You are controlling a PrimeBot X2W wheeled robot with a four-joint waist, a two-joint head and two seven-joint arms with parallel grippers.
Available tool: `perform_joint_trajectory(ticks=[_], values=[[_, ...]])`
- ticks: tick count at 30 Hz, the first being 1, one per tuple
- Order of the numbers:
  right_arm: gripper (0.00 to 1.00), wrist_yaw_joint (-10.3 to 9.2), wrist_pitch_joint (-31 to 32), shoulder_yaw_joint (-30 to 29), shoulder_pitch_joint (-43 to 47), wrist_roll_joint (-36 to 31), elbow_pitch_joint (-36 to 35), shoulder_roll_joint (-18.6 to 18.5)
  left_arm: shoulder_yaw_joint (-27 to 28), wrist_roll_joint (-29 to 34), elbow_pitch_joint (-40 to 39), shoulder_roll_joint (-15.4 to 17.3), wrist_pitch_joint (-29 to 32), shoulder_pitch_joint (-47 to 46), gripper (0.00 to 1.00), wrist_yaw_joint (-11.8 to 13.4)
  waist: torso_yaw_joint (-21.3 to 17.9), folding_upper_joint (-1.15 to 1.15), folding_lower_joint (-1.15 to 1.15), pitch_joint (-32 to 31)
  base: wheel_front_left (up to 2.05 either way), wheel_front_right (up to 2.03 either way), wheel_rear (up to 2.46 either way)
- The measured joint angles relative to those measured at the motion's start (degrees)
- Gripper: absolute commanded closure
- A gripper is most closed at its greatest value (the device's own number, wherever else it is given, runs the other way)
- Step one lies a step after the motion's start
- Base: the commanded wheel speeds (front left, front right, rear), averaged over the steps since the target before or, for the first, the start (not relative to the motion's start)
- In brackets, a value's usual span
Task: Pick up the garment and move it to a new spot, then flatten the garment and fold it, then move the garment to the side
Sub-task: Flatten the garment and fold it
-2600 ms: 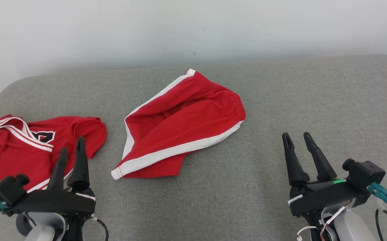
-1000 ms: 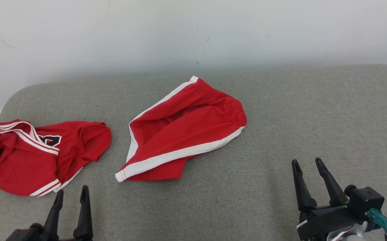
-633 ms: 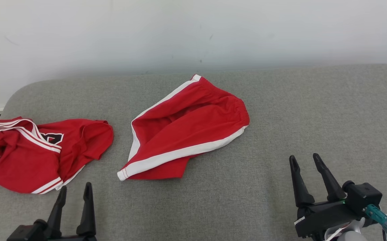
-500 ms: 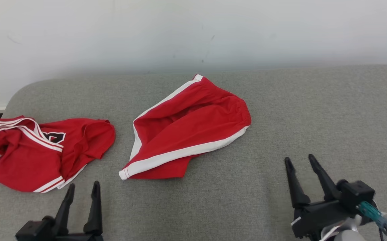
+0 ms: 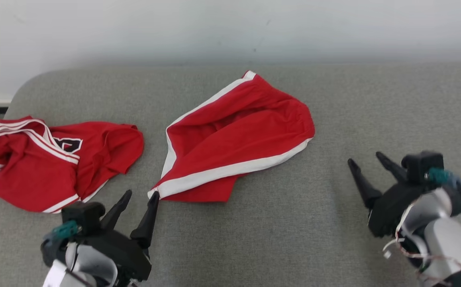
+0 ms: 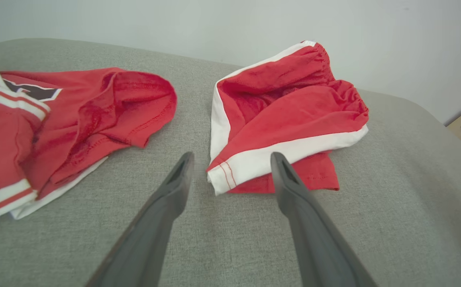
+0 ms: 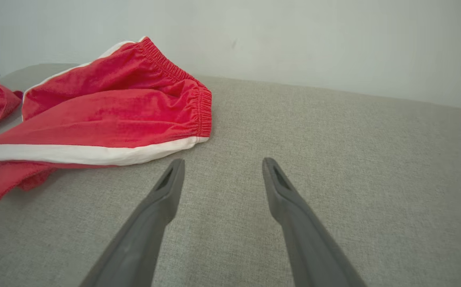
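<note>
The first step, the pick-up, is judged to be in hand. The red shorts, taken to be the garment, are seen crumpled near the middle of the grey cushion, with the waistband toward the wall and a white-striped hem corner toward the robot. The left gripper is held low over the cushion with its fingers apart, and the hem corner is framed between them in the left wrist view. One fingertip seems to touch the cloth, though this cannot be settled from the head view. The right gripper is likewise spread and empty, well apart from the shorts. Next, a short advance and a closing on that corner are called for. No container is involved: the shorts and a red jersey at the left are laid loose on the cushion, apart from each other.
</note>
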Motion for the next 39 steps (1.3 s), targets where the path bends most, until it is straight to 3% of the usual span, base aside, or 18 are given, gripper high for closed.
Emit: perform_joint_trajectory(ticks=[6,12,24,39], values=[[0.00,0.00,10.48,3.49,-8.00,3.98,3.96,-5.24,-1.63,-0.43,1.16,-0.48,8.35,-5.19,0.00,1.11,1.54,0.00,0.01,3.79,0.00,0.00,0.00],[0.00,0.00,14.37,7.64,-13.44,7.53,6.67,-8.29,-2.30,-0.31,0.57,-1.07,11.61,-8.04,0.00,3.26,2.90,0.00,0.01,6.93,0.00,0.00,0.00],[0.00,0.01,12.48,17.78,-21.12,13.66,11.14,-12.96,-4.39,-0.82,-1.10,-1.65,13.38,-8.66,0.00,3.41,5.56,0.01,0.00,10.30,0.00,0.00,0.00],[0.00,0.01,4.80,29.34,-27.93,24.42,16.95,-17.25,-7.19,-2.56,-2.59,-2.32,15.64,-10.16,0.00,3.46,8.27,0.01,0.00,12.89,0.00,0.00,0.00]])
